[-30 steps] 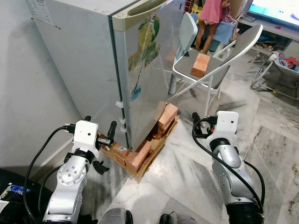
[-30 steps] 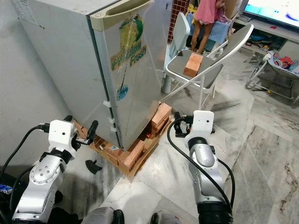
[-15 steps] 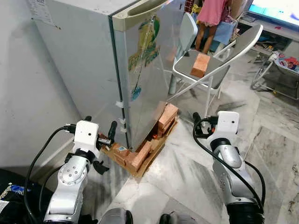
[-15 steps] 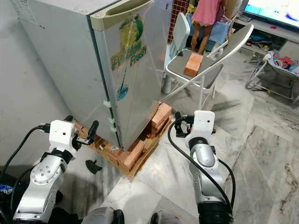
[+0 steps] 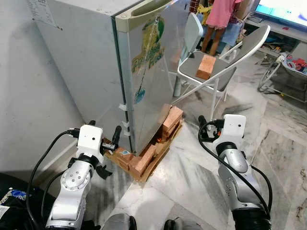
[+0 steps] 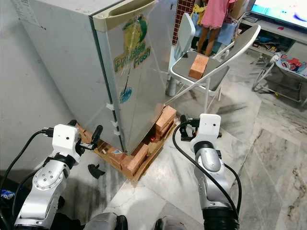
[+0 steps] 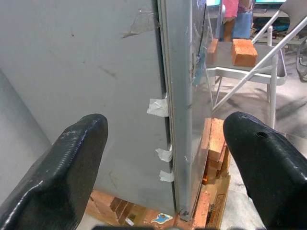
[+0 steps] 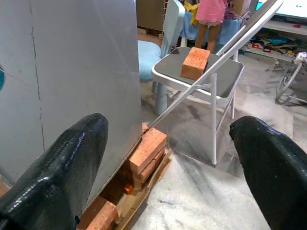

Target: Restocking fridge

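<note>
Grey fridge point(image 5: 96, 62) at upper left of the head views, door shut, cream handle strip along the door's top edge, green-and-yellow sticker point(image 5: 149, 45) on the door face. Raised off the floor on red bricks point(image 5: 146, 155) and cardboard point(image 6: 108, 152), more bricks stacked at the front right corner point(image 6: 164, 117). Scraps of white tape point(image 7: 158, 107) along the seam between side panel and door.

Left gripper point(image 5: 102, 134) low and just short of the fridge's lower corner, aimed at that seam, touching nothing. Fingers point(image 7: 72, 167) spread wide, nothing between them. White wrist housing and black cable on the silver forearm.

Right gripper point(image 8: 168, 163) out over the marble floor point(image 5: 192, 182), to the right of the brick stack, pointed toward the fridge door and the chair beyond. Fingers point(image 8: 57, 163) likewise far apart and empty.

Grey folding chair point(image 5: 218, 60) behind and right of the fridge, a single brick point(image 5: 206, 66) lying on its seat. Pale blue chair point(image 6: 183, 28) just behind it, beside the fridge door. Further back, a person in a pink garment point(image 5: 221, 12), only legs and torso showing. Metal-framed rack point(image 5: 283, 72) and a lit screen point(image 5: 288, 9) at far right. Plain grey wall point(image 5: 29, 110) to the fridge's left. Small black object point(image 6: 95, 170) on the floor near the left arm, unidentifiable.
</note>
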You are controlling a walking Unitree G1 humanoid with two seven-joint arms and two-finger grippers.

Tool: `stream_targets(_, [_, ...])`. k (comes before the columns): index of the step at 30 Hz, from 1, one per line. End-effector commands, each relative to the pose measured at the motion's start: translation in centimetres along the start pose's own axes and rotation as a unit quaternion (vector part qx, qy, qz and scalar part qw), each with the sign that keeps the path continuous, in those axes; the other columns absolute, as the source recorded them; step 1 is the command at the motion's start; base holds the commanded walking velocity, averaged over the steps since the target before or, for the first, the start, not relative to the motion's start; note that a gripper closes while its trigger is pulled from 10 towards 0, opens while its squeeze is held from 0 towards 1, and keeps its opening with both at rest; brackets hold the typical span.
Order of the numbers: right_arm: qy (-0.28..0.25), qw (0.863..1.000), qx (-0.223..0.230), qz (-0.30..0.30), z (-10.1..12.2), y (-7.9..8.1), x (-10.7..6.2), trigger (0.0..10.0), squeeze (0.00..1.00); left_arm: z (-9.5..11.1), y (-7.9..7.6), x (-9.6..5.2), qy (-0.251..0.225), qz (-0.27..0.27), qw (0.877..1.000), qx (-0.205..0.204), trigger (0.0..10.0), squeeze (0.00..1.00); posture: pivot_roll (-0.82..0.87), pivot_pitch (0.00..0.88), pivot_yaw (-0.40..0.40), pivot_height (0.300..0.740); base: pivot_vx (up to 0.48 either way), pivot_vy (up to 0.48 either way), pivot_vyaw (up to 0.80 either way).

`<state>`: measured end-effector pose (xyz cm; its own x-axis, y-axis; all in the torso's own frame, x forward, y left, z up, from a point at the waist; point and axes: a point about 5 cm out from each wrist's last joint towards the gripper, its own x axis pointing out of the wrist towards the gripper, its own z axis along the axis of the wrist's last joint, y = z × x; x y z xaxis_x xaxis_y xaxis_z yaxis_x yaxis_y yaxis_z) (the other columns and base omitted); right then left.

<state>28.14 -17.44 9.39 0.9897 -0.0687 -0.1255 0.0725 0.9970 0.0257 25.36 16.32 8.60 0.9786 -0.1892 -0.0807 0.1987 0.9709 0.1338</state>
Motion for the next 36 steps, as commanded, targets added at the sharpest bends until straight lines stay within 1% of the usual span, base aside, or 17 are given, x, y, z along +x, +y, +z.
stream_targets(1, [0.0,1.0,-0.001,-0.009,0.0,-0.5,0.0,10.0,0.0,-0.1,-0.1,0.1,0.002,-0.004,1.0,0.005,10.0,0.0,0.08,0.042,-0.012,0.74,0.0,0.0,0.0])
stream_targets(4, [0.0,1.0,0.001,-0.008,0.0,-0.3,-0.2,10.0,0.0,-0.1,-0.1,0.2,0.0,-0.003,1.0,0.006,10.0,0.0,0.08,0.041,-0.014,0.74,0.0,0.0,0.0])
stream_targets(6, [0.01,1.0,0.004,-0.007,-0.5,-0.3,-0.9,10.0,0.0,0.1,0.1,0.2,-0.009,0.0,1.0,0.008,10.0,0.0,0.08,0.041,-0.014,0.74,0.0,0.0,0.0])
stream_targets(8, [0.015,1.0,0.005,-0.008,-0.7,-0.4,-1.1,10.0,0.0,0.2,0.2,0.2,-0.011,0.001,1.0,0.007,10.0,0.0,0.08,0.041,-0.014,0.74,0.0,0.0,0.0])
stream_targets(12, [0.016,1.0,0.007,-0.002,-0.6,-0.1,-1.6,10.0,0.0,0.2,0.3,0.4,-0.01,0.001,1.0,0.0,10.0,0.0,0.07,0.042,-0.009,0.74,0.289,0.278,-0.55])
stream_targets(15, [0.016,1.0,0.007,-0.004,-0.6,-0.1,-1.6,10.0,0.0,0.1,0.2,0.5,-0.01,-0.004,1.0,-0.001,10.0,0.0,0.07,0.042,-0.009,0.74,0.276,0.394,-0.39])
stream_targets(17, [0.013,1.0,0.006,-0.009,-0.4,-0.4,-1.3,10.0,0.0,0.2,-0.1,0.6,-0.011,-0.009,1.0,0.003,10.0,0.0,0.06,0.042,-0.007,0.74,0.0,0.412,0.0])
stream_targets(21, [0.011,1.0,0.006,-0.01,-0.2,-0.4,-1.2,10.0,0.0,0.2,0.0,0.7,-0.012,-0.007,1.0,0.005,10.0,0.0,0.07,0.041,-0.009,0.74,0.0,0.371,0.0])
stream_targets(25, [0.007,1.0,0.014,-0.004,0.4,0.2,-1.1,10.0,0.0,0.2,0.1,0.6,-0.012,-0.006,1.0,0.012,10.0,0.0,0.07,0.043,-0.011,0.74,0.0,0.0,0.0])
stream_targets(30, [0.006,1.0,0.016,-0.005,0.4,0.3,-0.9,10.0,0.0,0.2,-0.1,0.5,-0.014,-0.01,1.0,0.013,10.0,0.0,0.07,0.043,-0.011,0.74,0.0,0.0,0.0])
stream_targets(33, [0.006,1.0,0.016,-0.006,0.4,0.2,-0.9,10.0,0.0,0.3,-0.3,0.5,-0.018,-0.018,1.0,0.011,10.0,0.0,0.07,0.045,-0.012,0.74,0.0,0.0,-0.54])
stream_targets(36, [0.007,1.0,0.015,-0.007,0.4,0.2,-1.0,10.0,0.0,0.4,-0.5,0.5,-0.023,-0.031,0.999,0.0,10.0,0.0,0.07,0.046,-0.014,0.74,0.0,0.0,-0.8])
